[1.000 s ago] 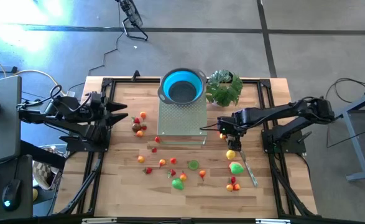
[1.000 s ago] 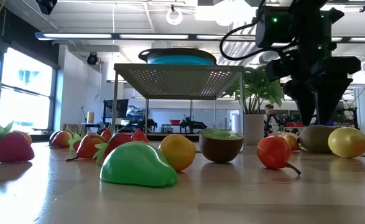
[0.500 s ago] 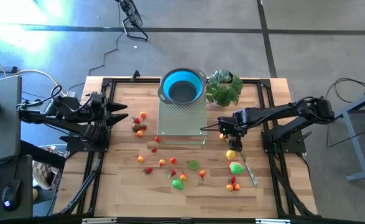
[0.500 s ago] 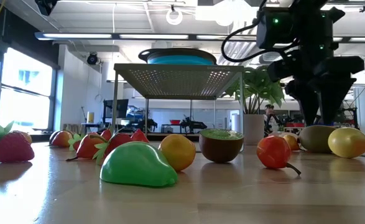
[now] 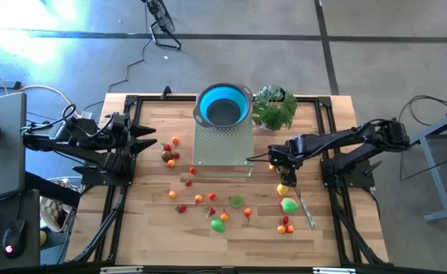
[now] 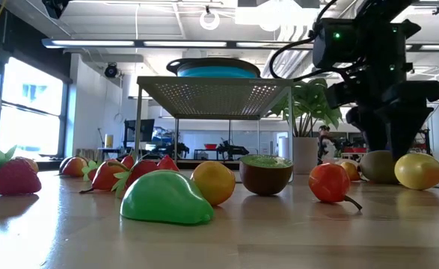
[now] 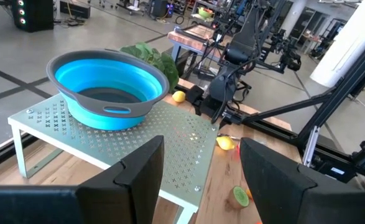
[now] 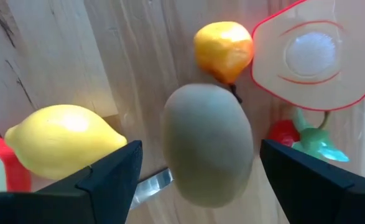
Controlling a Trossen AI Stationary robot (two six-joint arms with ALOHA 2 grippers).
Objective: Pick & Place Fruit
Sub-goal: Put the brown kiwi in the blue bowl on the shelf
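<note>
Small toy fruits lie scattered on the wooden table (image 5: 147, 228). My right gripper (image 8: 198, 177) points straight down, open, over a brown kiwi (image 8: 208, 144). Its fingers stand on either side of the kiwi without touching it. Around the kiwi lie a yellow lemon (image 8: 64, 138), an orange fruit (image 8: 222, 50) and a pink-rimmed fruit half (image 8: 306, 53). In the low view the right gripper (image 6: 387, 138) hangs just above the kiwi (image 6: 378, 166). My left gripper (image 7: 201, 180) waits open at the table's left side, facing the blue bowl (image 7: 107, 87).
The blue bowl (image 5: 223, 105) stands on a perforated metal rack (image 5: 223, 148) at the table's far middle, with a leafy plant (image 5: 275, 108) to its right. A silver knife (image 5: 305, 207) and a green pear (image 5: 289, 205) lie near the lemon (image 5: 282, 189). More fruits lie toward the near edge.
My right gripper has sunk a little toward the kiwi, still pointing straight down with its fingers apart. The fruits have stayed where they were.
</note>
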